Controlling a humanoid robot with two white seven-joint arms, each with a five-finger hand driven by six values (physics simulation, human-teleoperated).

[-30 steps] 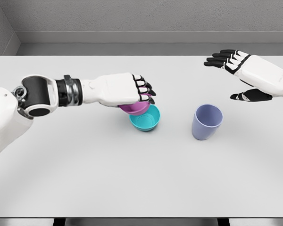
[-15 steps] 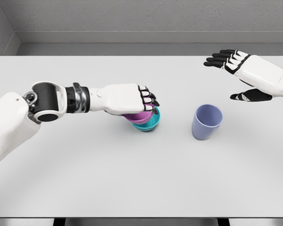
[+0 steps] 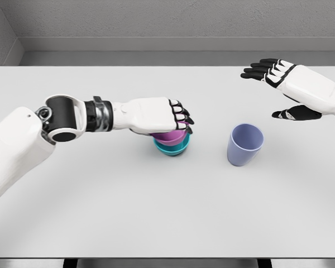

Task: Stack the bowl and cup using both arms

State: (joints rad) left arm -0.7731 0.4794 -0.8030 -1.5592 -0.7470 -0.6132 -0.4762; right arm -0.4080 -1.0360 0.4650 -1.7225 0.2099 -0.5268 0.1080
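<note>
— Bowls? Purple bowl (image 3: pixel 170 135) sits nested in the teal bowl (image 3: pixel 173 147), mid-table (image 3: pixel 100 212).
— Hands?
— Left hand (image 3: pixel 159 115) on top of the purple bowl, fingers curled over its rim, gripping it. Right hand (image 3: pixel 287 84) hangs far right above the table, fingers spread, holding nothing.
— Cup?
— Lavender cup (image 3: pixel 245 144) upright, empty, right of the bowls, well apart, nearer than the right hand.

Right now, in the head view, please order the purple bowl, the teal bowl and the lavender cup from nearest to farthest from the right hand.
1. Lavender cup: just below the right hand, to its left.
2. Purple bowl: centre of the table, under the left hand.
3. Teal bowl: directly beneath the purple bowl; these two are too close to call.
</note>
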